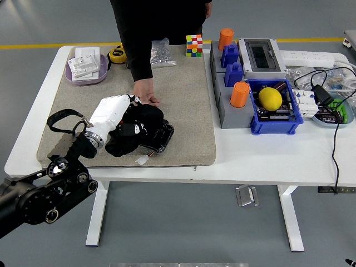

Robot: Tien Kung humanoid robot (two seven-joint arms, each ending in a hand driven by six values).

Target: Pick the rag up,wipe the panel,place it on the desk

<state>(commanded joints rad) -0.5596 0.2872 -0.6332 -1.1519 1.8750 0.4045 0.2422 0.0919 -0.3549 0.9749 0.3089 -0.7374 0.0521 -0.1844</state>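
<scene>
A black rag (138,129) is bunched under my left hand (132,123), whose white-shelled fingers are shut on it. The hand presses the rag onto a glossy black panel (161,137) lying on the grey mat (183,105). Only the panel's right end shows past the rag. A small white connector (142,161) on a wire pokes out at the panel's near edge. A person's hand (144,92) rests on the mat at the panel's far edge, seemingly steadying it. My right hand is out of view.
A purple dish (86,71) with white parts, a yellow tape measure (117,54), a bag of hardware (162,53) and a colour cube (194,45) line the back. Grey holders with orange cylinders (240,94), a blue bin (275,114) with a lemon, and cables (328,100) fill the right.
</scene>
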